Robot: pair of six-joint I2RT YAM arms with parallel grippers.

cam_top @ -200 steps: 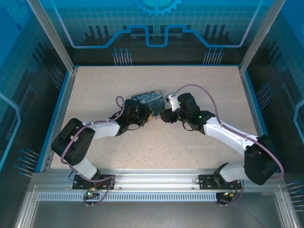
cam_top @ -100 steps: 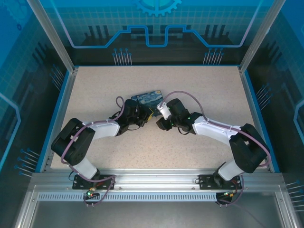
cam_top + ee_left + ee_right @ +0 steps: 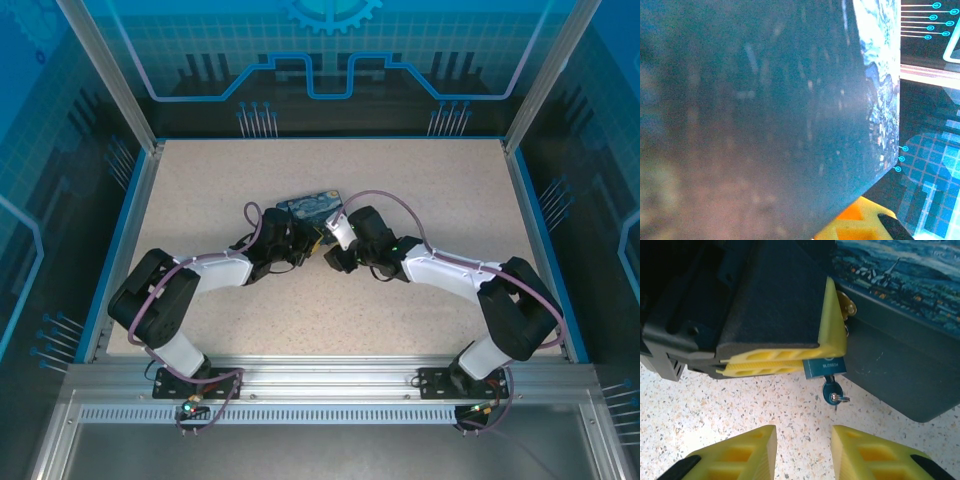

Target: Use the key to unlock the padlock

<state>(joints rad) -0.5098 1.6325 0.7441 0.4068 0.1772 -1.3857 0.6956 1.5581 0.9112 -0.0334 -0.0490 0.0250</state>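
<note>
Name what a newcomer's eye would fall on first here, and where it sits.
The painted box, swirling blue and yellow, sits mid-way across the table between the two arms. In the right wrist view, the left gripper pinches the small blue padlock beside the box, the key sticking out below it. The right gripper stands open just beneath.

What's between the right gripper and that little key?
Just bare speckled table, as the right wrist view shows. The right gripper is open and points at the key, which sticks out of the padlock.
</note>
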